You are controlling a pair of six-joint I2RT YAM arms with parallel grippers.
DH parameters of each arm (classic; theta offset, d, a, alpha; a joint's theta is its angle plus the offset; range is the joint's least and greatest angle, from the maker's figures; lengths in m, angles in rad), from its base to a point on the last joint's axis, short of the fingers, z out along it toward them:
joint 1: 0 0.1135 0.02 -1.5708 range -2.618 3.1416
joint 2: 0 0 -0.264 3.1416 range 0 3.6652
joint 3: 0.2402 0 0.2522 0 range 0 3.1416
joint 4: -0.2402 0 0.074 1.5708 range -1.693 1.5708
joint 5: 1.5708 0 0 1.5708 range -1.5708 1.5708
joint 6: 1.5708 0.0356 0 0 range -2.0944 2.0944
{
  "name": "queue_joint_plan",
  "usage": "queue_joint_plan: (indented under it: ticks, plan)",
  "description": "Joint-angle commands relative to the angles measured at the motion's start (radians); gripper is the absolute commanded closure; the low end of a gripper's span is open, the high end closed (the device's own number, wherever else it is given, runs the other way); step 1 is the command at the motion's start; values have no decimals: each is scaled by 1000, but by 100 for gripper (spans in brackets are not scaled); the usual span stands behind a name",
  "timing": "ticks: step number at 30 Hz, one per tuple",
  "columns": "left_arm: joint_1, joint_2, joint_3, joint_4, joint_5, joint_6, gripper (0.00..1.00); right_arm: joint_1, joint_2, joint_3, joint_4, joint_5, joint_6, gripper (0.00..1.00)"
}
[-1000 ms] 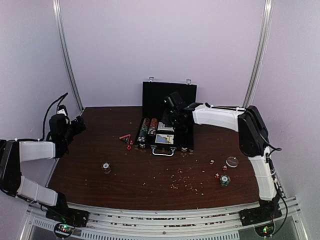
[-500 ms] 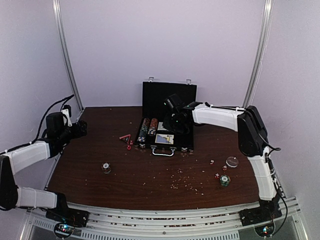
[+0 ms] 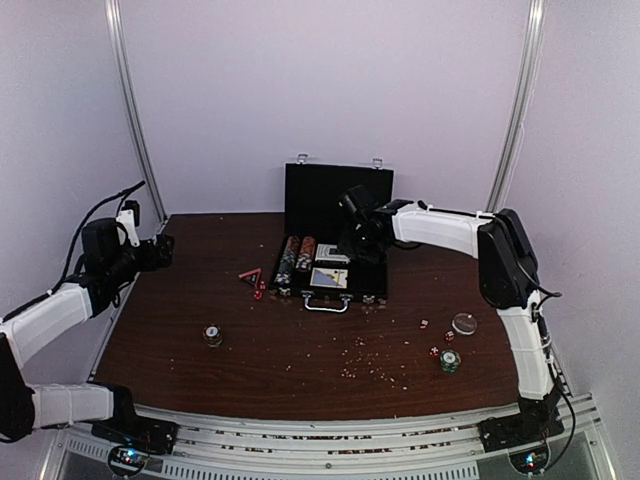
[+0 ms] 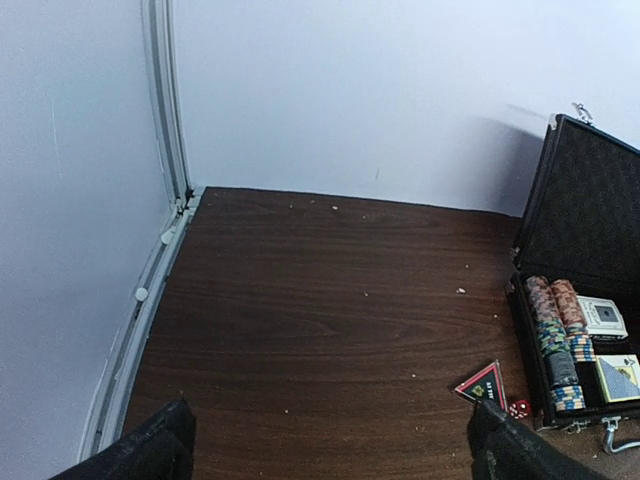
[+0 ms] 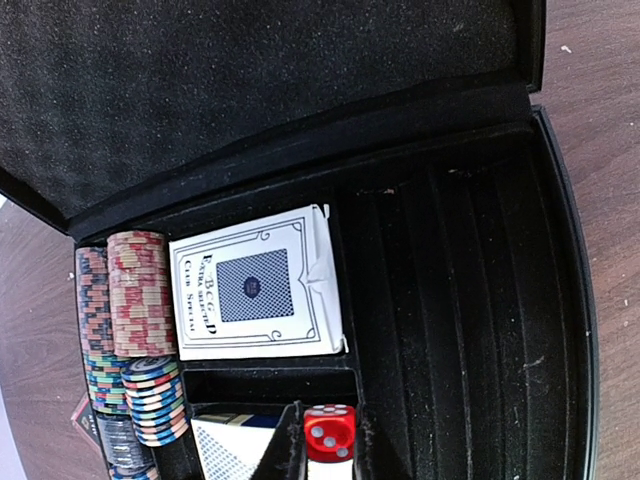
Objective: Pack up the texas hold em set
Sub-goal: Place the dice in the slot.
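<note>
Dark wood-grain table [image 3: 200, 300], smooth, scattered with pale specks. At its far centre the black rectangular case [image 3: 337, 190] stands open: lid upright, lining matte and grainy, tray ribbed into long channels. Left gripper [image 4: 330, 440], fingers spread wide, hovers over bare table left of the case. Striped chips [image 5: 138, 300] lie edge-on in the left channels, a white boxed card deck [image 5: 255, 290] beside them. Right gripper [image 5: 328, 445] pinches a small red die [image 5: 328, 428] over the tray's near compartment.

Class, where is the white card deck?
In the right wrist view, the white card deck lies inside the open case, right of the chip stacks.
</note>
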Motion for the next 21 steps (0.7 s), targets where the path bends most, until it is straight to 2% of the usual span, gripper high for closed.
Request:
queue_joint_plan:
  ticks: [1,13,21]
  plan:
    - [-5,-28,-6,31,43,65,2,0,29,21,9,17,-18,100]
    - [-5,-9,23,1,43,69,2,1,77,40,28,-28,-50,100]
    - [-5,-9,25,8,45,41,2,1,75,-5,33,10,-63,100]
